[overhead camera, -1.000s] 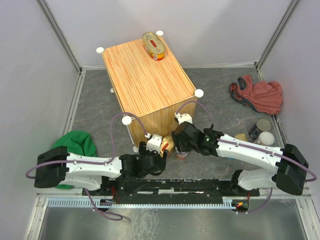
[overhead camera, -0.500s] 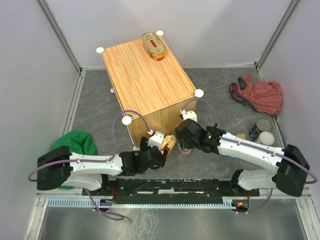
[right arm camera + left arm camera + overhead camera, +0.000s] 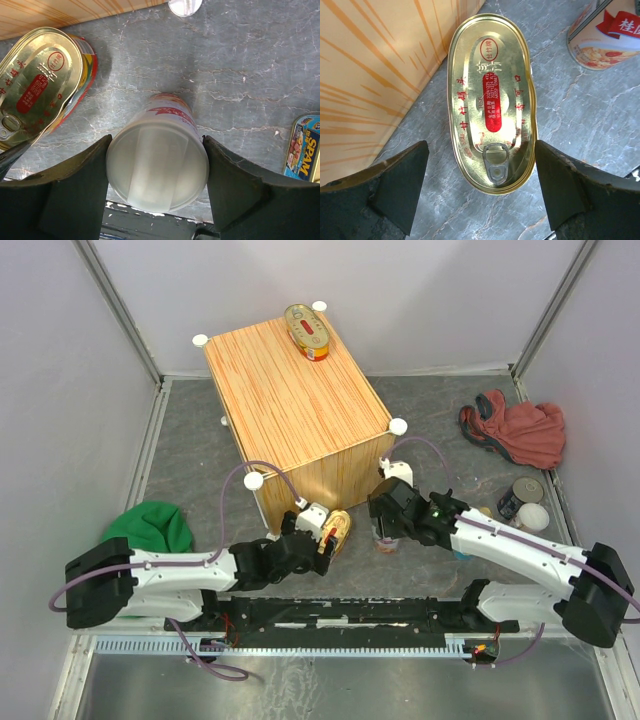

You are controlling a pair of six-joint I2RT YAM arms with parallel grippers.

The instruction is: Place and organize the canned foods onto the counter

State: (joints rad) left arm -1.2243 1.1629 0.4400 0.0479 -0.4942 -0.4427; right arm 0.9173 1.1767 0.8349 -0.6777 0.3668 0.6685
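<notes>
Left end effector is spread wide, straddling the oval gold can. That can lies flat on the grey worktop, just beside the wall of the wood-grain box. The box-side finger has a gap to the rim; the other looks to be touching it. I'd centre first, then close across the narrow width, because there's little room on the wall side.

Right end effector is clamped on the tall white-lidded can, pads against both sides. I can't tell whether its base is off the worktop. To place it I'd go straight up, clear the white corner knob, then come over the near edge. There's plenty of bare top, since the only tin up there, another oval can, sits at the far edge. A SPAM tin lies near on the right, so I'd swing away from it.
</notes>
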